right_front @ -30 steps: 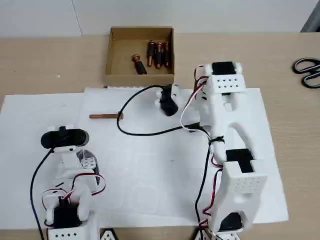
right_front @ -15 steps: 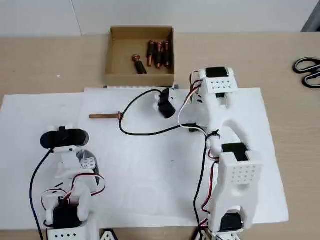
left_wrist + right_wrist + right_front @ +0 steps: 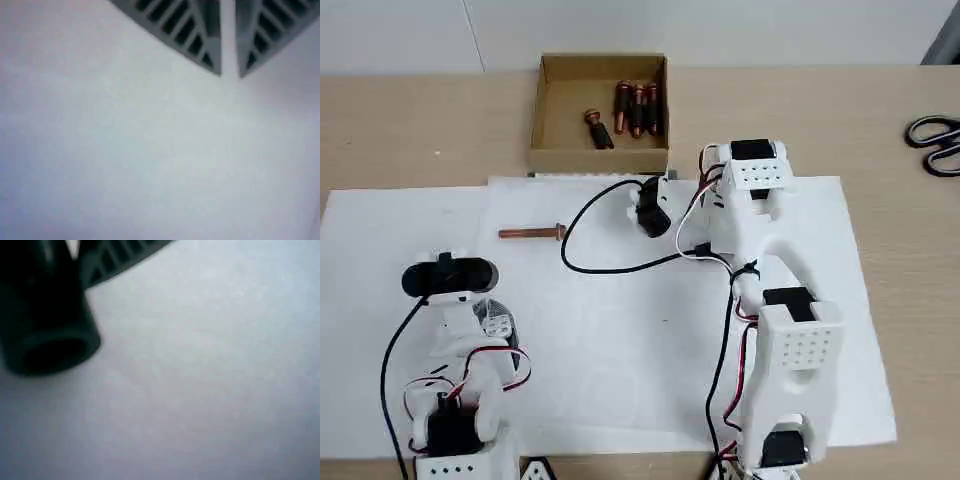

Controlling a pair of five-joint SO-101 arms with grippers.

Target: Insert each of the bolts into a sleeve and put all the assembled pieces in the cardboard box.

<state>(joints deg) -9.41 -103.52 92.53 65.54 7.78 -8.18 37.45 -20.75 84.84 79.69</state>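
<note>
Right gripper (image 3: pixel 652 200), pinching the black sleeve (image 3: pixel 47 335), has shifted slightly from the cardboard box (image 3: pixel 536 105) toward the lone bolt (image 3: pixel 532 232) on the paper (image 3: pixel 620 350). Insertion is judged pending. Left gripper (image 3: pixel 228 70) is nearly pressed together, empty.

Plain brown cardboard box (image 3: pixel 548 105) is holding black-and-copper assembled pieces (image 3: pixel 638 108); slim copper-coloured metal bolt (image 3: pixel 530 233) is lying on plain white paper sheet (image 3: pixel 620 330); light tan wooden table (image 3: pixel 420 120) is showing bare; black cylindrical sleeve (image 3: pixel 45 335) is showing matt; left gripper (image 3: pixel 229 72) is showing grey slatted fingers (image 3: pixel 190 30).
</note>
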